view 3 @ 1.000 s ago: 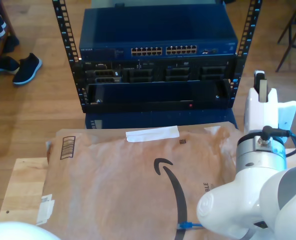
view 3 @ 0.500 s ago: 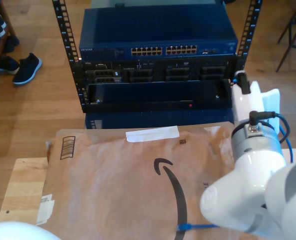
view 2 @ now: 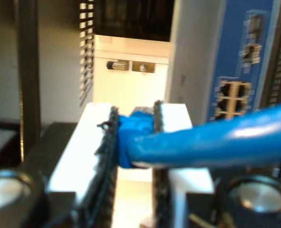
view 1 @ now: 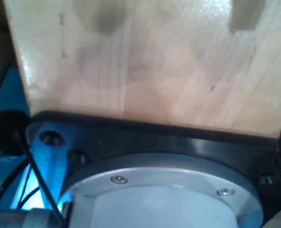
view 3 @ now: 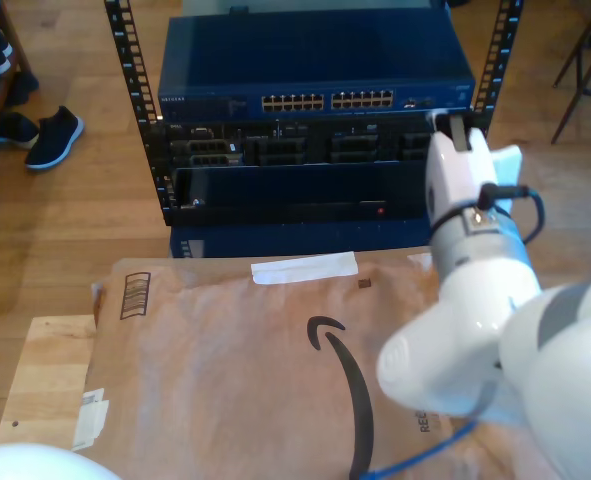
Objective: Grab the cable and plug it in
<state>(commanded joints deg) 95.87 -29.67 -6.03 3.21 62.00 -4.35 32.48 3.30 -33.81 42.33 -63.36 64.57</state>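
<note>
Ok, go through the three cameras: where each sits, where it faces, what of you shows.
Exterior view: high, facing the rack over the brown package; a white arm shows.
First wrist view: on my first arm, facing a wooden surface; its round flange shows.
Second wrist view: on my second tool, facing the rack, shut on the cable.
Shared: rack, cable.

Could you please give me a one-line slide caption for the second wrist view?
My second tool pinches the blue cable near its end, with the blue network switch close ahead.

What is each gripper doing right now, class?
My first gripper: open and still.
My second gripper: closed on the blue cable.
</note>
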